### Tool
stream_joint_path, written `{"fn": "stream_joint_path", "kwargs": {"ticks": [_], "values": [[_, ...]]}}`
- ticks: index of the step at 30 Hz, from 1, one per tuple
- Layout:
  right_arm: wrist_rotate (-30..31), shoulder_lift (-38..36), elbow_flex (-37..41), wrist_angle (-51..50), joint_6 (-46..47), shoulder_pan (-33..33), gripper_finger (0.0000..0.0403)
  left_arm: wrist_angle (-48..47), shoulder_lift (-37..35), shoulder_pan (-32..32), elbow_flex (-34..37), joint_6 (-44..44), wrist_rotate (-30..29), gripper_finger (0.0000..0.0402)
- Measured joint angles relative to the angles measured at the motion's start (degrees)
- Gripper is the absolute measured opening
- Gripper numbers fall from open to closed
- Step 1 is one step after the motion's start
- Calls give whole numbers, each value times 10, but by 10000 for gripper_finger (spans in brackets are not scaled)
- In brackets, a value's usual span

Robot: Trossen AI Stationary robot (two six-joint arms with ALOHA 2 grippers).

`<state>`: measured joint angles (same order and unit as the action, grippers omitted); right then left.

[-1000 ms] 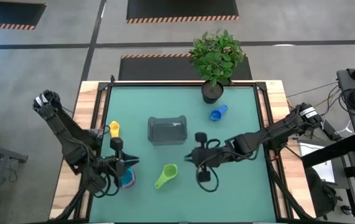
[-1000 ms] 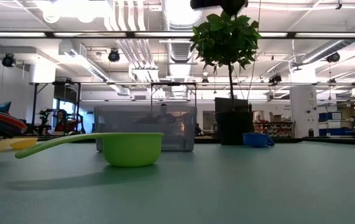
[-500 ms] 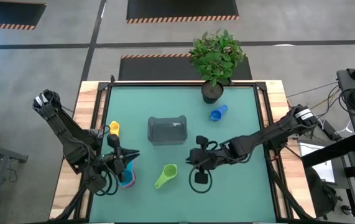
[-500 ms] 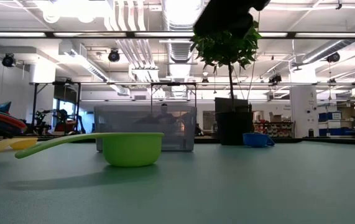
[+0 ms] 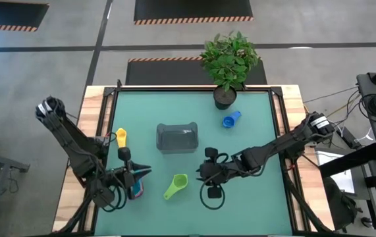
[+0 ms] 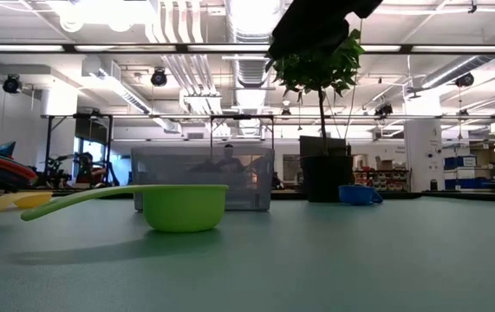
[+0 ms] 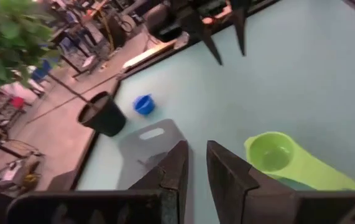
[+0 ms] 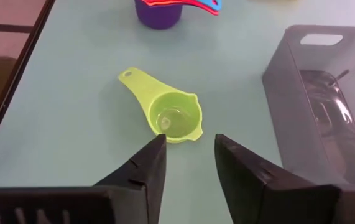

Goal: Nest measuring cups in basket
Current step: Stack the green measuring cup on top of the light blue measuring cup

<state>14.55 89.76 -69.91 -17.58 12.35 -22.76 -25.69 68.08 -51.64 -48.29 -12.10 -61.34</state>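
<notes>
Two dark arms work a green table [image 5: 253, 204] above scattered measuring cups. Right gripper [image 8: 186, 146] hovers with fingers parted and empty over the green cup [image 5: 176, 185], which lies near the front, just ahead of the grey basket [image 5: 177, 137] at centre. Left gripper [image 5: 141, 172] sits nearly clenched, holding nothing, above a purple cup [image 8: 158, 12] stacked with red and teal ones at front left. Yellow cup [image 5: 121, 137] lies left of the basket; blue cup [image 5: 231, 119] rests far right beside a potted plant [image 5: 229, 62].

Overhead, table-level, two wrist views
</notes>
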Motion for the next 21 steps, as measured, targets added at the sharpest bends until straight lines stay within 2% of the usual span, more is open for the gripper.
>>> {"fn": "stream_joint_path", "kwargs": {"ticks": [6, 12, 16, 21], "values": [[0, 3, 16, 36, -5, 0, 146, 55, 32, 7, 0, -9, 9, 66], [0, 3, 75, 163, -4, 0, 151, 93, 64, 24, 0, -10, 17, 107], [5, 10, 113, 249, 12, 1, 151, 118, 87, 32, 0, -10, 59, 129], [5, 37, 127, 303, 33, 6, 151, 160, 133, 39, 0, -6, 101, 137]]}}
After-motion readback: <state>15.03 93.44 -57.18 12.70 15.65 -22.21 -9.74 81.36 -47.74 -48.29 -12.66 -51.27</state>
